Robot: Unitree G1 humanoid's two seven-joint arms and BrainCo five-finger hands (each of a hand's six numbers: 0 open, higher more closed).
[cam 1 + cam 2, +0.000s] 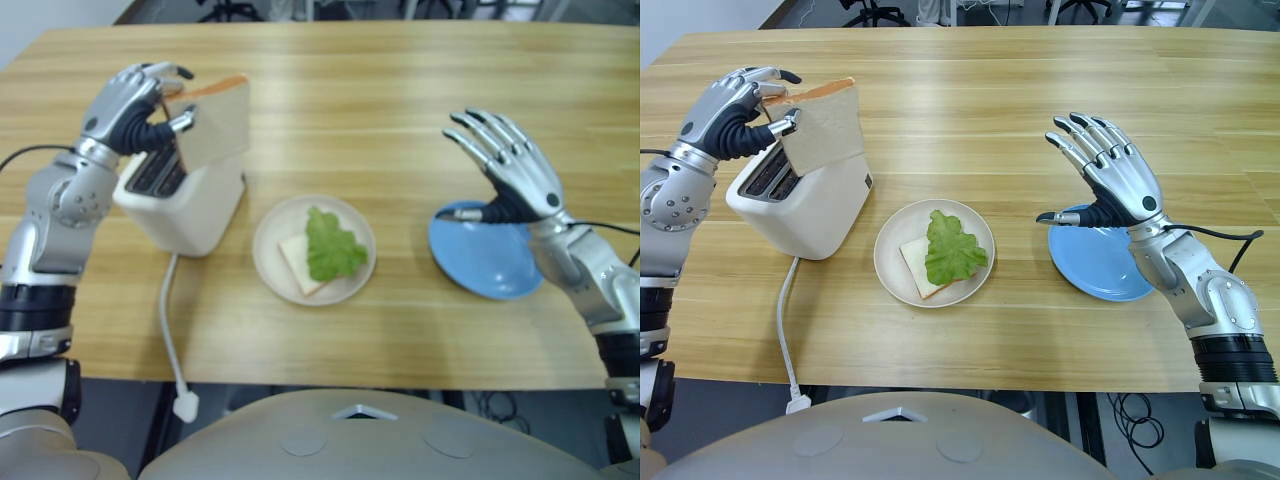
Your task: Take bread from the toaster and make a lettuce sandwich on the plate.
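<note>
I'm looking at the round cream plate [883,250] sitting at the middle of the wooden table [1040,90]. It is holding one flat slice of bread [912,268], and a ruffled lettuce leaf [952,248] is lying on top of that slice, covering its right half and running from the plate's near side toward its far side. A blue plate [1090,275] is sitting well apart on the right.

The white toaster [805,210] is standing left of the cream plate, its dark slots [768,177] facing up. I cannot tell what is inside them. Its cord [786,330] is trailing off the table's near edge.

My left hand [732,118] is pinching the second bread slice [828,125] by its left edge, fingers closed tight on it. The slice is standing on edge right over the toaster's top, crust edge uppermost, long axis near vertical, broad face turned toward me. I cannot tell whether its lower edge is clear of the slot.

My right hand [1118,175] is hovering above the blue plate's far rim, fingers spread wide and pointing up and away, holding nothing.
</note>
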